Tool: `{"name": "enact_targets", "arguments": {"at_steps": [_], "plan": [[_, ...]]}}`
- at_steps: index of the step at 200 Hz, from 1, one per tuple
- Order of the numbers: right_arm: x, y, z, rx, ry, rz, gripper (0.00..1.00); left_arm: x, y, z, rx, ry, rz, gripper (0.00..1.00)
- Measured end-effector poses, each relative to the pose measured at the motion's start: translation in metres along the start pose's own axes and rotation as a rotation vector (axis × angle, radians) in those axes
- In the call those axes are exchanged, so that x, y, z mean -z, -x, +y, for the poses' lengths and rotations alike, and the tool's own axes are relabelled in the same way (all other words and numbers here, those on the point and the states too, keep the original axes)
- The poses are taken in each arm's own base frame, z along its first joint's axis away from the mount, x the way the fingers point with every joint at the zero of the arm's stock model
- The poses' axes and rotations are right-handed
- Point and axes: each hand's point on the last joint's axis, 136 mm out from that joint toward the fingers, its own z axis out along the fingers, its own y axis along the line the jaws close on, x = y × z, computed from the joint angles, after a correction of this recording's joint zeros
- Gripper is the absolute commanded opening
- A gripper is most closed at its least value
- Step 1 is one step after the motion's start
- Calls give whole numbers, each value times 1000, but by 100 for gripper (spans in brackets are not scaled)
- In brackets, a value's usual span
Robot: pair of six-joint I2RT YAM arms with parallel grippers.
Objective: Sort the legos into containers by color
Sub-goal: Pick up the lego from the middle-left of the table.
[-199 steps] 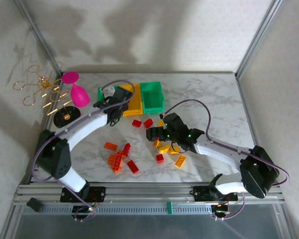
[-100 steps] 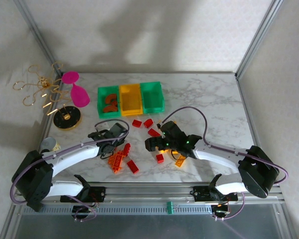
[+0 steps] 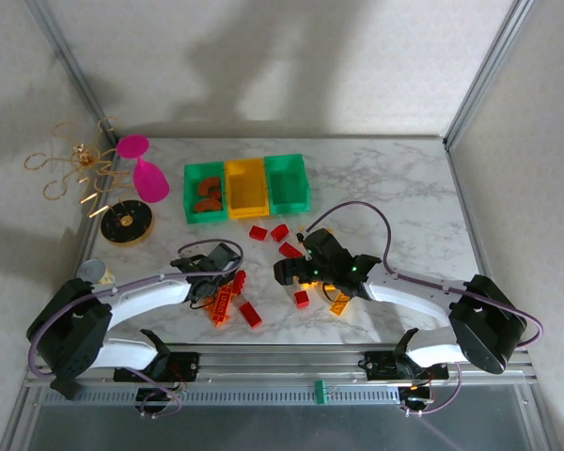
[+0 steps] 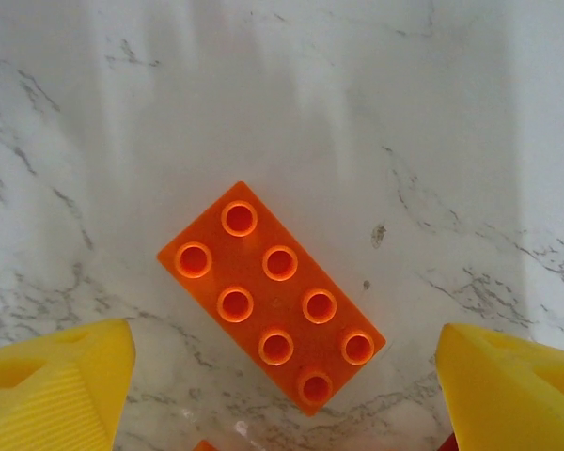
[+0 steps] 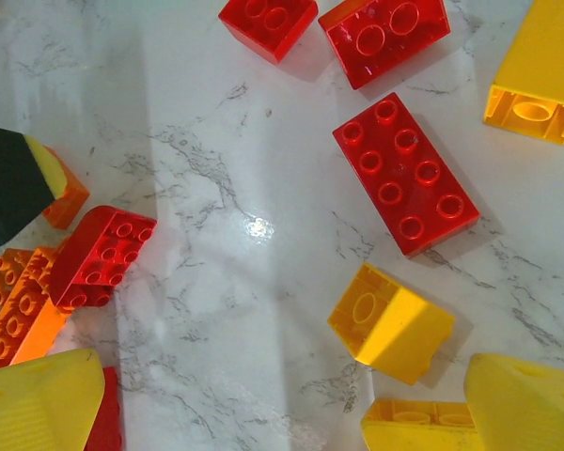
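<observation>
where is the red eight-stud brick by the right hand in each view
Top: red brick, mid-table, just beyond the right hand.
Right wrist: the brick lies upper right of centre, flat, studs up.
Shared landmark: two red bricks side by side just beyond it.

Diffuse light is casting soft shadows across the back wall (image 3: pixel 263 66); glare is spotting the marble table (image 5: pixel 258 227).

white arm links, black joints, purple cables; yellow ribbed fingertips (image 4: pixel 52 395); green leds.
</observation>
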Motion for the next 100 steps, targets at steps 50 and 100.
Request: {"name": "enact_targets", "arguments": {"at_steps": [50, 100], "plan": [[0, 0, -2, 0, -8, -3, 99, -13, -5, -2, -20, 40, 11, 77], [0, 1, -5, 8, -28, -8, 99, -21, 3, -6, -48, 72, 0, 65]]}}
